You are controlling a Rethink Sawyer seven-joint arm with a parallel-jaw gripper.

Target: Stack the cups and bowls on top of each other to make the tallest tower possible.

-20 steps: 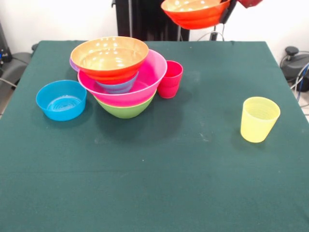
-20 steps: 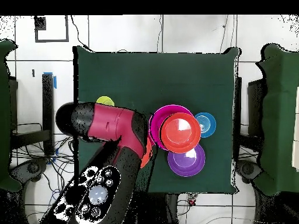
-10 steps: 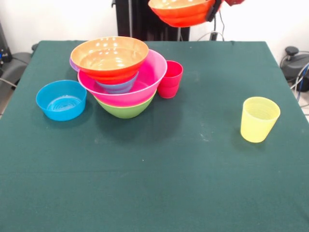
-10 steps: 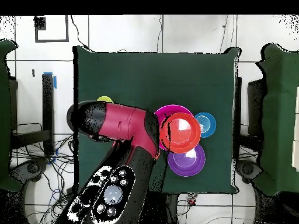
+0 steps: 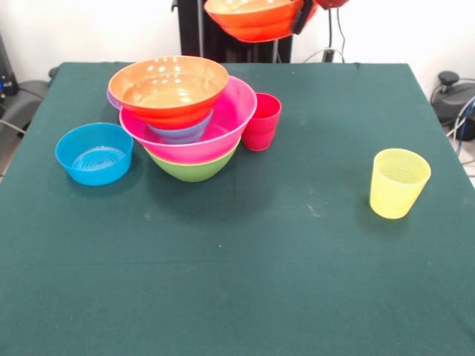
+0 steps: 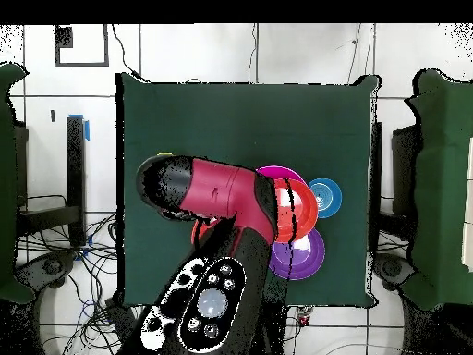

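No readable txt, labels, brands or nos. anywhere: bowls, cups, table cloth and arm all plain, incl. what's up by the claw.

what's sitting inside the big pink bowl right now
A blue bowl with an orange bowl on top. The pink bowl hides anything deeper.

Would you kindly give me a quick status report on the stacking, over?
Claw holding orange bowl aloft over the back of the table. Tower standing, green bowl at bottom. Red cup touching tower; path otherwise clear.
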